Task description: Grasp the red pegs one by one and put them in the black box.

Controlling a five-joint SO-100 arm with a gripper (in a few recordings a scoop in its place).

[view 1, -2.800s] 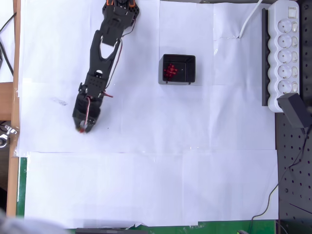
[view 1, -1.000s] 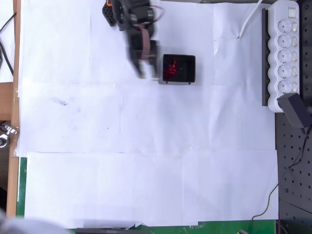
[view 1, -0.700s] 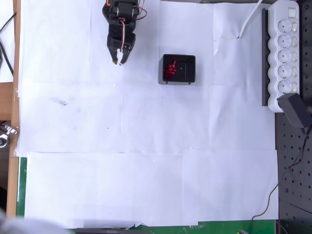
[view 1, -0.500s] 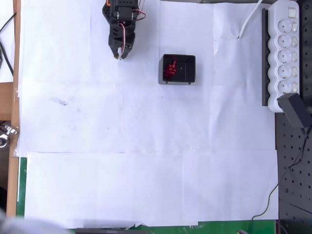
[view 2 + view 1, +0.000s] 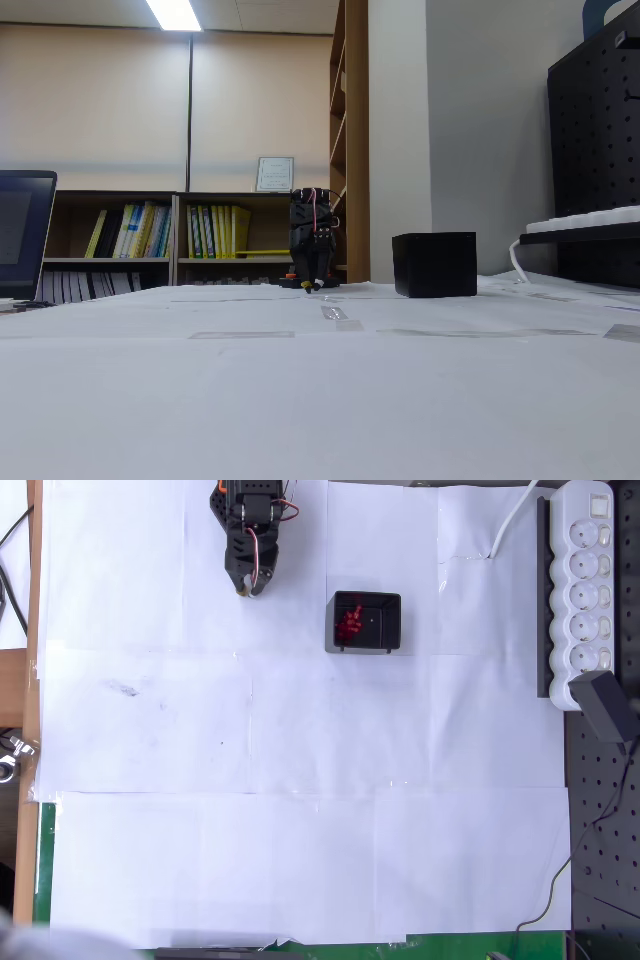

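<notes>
Overhead view: the black two-finger gripper (image 5: pixel 244 587) has drawn back to the top of the white paper-covered table (image 5: pixel 300 830), folded close to its base, well apart from the small square black open-topped plastic box (image 5: pixel 366 622) to its right. Its fingers lie together and carry nothing. The tiny dark-red round pegs (image 5: pixel 348 624) sit clustered in the left part of the box; none lies on the paper, so the task reads as finished and the arm as parked. Compared with 2.8 s ago, the arm no longer stretches down-left over the paper, where its tip showed red; that red is gone from the gripper. Fixed view: the gripper (image 5: pixel 311 287) hangs tip-down just above the table, left of the box (image 5: pixel 434 264).
</notes>
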